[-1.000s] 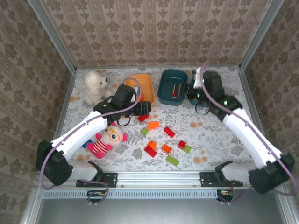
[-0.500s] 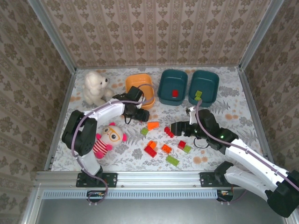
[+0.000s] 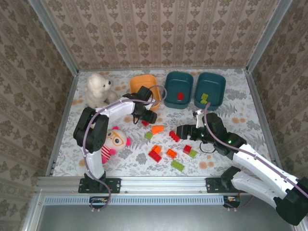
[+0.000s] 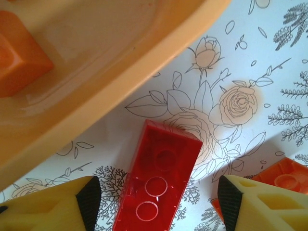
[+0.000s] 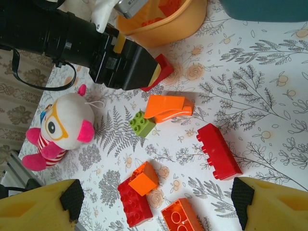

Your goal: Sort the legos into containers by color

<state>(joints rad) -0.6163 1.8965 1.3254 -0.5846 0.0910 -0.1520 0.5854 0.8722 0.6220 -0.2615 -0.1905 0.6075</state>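
Left jaws moved off orange tub [image 4: 96, 62] onto red brick [image 4: 161, 173], spread wide astride it on tabletop [image 4: 269, 57]; grasp expected next. Right jaws held wide, empty, lowered.

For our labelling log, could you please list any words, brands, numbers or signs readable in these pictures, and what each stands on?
None can be read.
The red brick between the fingers of the left gripper shows plain rings on its studs, no letters.
The orange tub, teal tubs, plush toys and floral table cover carry no print I can make out.
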